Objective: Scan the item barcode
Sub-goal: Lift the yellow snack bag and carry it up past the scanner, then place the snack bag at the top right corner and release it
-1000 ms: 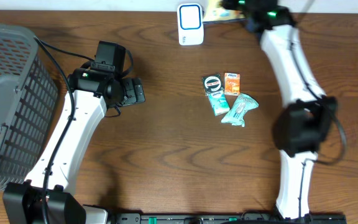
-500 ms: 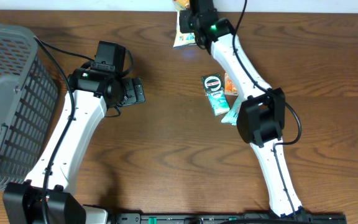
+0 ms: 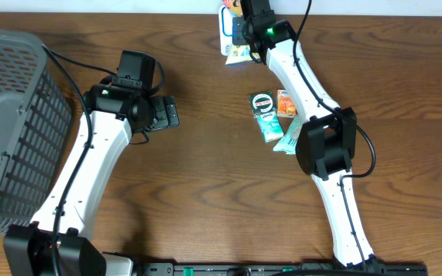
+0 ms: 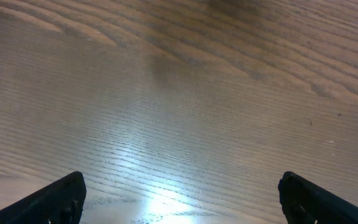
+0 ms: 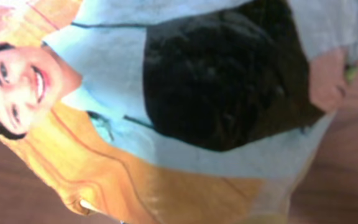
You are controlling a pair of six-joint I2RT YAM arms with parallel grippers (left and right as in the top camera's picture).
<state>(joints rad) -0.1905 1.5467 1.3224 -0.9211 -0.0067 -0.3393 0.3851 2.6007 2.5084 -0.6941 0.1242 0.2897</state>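
At the far edge, right end effector tight on packet, scanner half-hidden; left end effector wide.

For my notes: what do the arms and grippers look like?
The left arm and right arm have white shells, black joint housings and black cables alongside. A green light glows near the right wrist, another near the left. The left gripper has black fingers.

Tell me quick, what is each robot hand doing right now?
Left gripper: open, holding nothing.
Right gripper: shut on the snack packet.
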